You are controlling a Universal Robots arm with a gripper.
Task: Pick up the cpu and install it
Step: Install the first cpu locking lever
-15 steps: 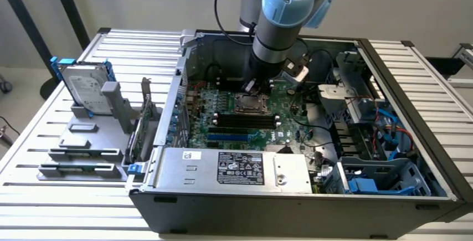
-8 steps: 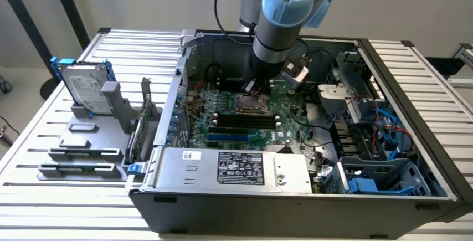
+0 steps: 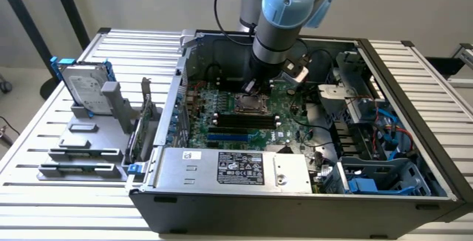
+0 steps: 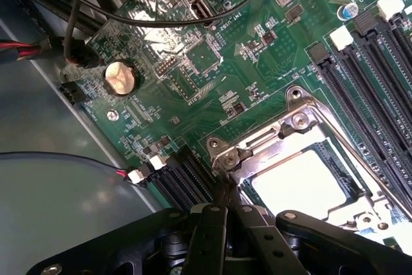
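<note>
The black two-fingered tool point(image 4: 226, 188) is seen lowered inside the open dark-grey computer case point(image 3: 296, 199), its fingers drawn fully together with their tips at the corner of the silver metal socket frame point(image 4: 302, 123) on the green motherboard point(image 4: 212, 62). Nothing can be seen gripped between the fingers. The cpu, a small flat square chip with a pale silver-grey top point(image 4: 299, 181), is seen lying flat inside the socket, bordered by the frame, just beside the tool tips. Long black memory slots point(image 4: 364, 75) are found next to the socket. In the exterior view, the case is set on a white slatted table point(image 3: 436, 80), and a large silver hard drive with blue brackets point(image 3: 83, 86) is stood upright in a grey holder point(image 3: 81, 141) at the exterior view's left.
</note>
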